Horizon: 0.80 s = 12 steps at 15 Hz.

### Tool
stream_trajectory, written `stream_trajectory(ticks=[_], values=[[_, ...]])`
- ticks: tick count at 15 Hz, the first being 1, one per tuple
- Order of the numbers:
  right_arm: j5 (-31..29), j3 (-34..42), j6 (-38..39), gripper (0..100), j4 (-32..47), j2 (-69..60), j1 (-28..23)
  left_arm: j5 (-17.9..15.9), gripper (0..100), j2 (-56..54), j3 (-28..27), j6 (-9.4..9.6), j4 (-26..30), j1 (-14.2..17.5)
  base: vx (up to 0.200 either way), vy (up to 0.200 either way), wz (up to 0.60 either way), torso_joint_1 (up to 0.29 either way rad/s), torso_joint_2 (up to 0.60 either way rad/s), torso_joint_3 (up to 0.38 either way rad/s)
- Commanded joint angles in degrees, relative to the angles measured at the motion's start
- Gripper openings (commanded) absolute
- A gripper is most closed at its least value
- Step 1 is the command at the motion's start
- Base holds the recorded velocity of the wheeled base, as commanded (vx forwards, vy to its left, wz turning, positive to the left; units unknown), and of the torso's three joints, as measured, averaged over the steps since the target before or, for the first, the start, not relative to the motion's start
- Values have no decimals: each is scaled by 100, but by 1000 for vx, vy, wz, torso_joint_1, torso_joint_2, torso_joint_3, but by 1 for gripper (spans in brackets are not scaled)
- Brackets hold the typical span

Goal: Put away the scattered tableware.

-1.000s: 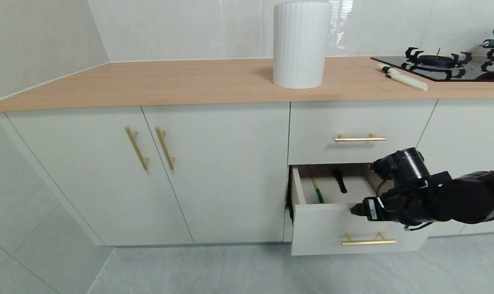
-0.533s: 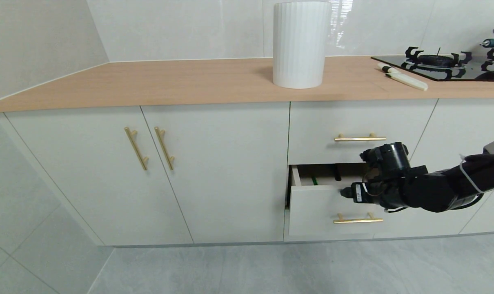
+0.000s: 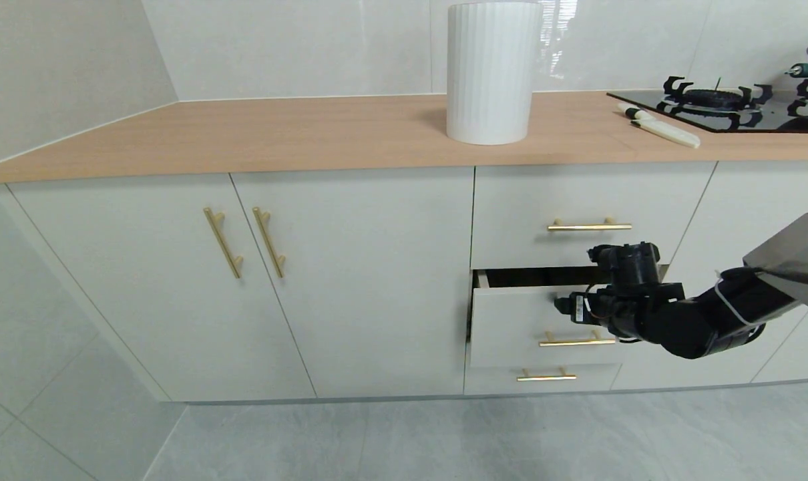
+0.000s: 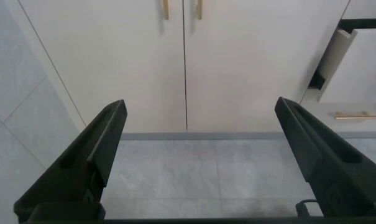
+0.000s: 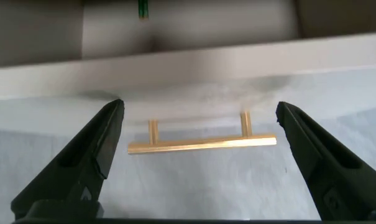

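Your right arm (image 3: pixel 711 319) stretched out low, its gripper (image 3: pixel 563 307) wide open, pointing at the almost-shut drawer (image 3: pixel 511 324).

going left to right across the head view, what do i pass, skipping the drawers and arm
left gold door handle → right gold door handle → white ribbed canister → white knife → gas hob
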Motion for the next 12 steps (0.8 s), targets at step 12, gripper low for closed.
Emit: stream_trajectory(ticks=[12], values=[[-727, -441, 23, 100, -1910, 1061, -26, 2, 100, -1, -1, 0, -1, -1, 0, 0, 0, 0, 0, 0]])
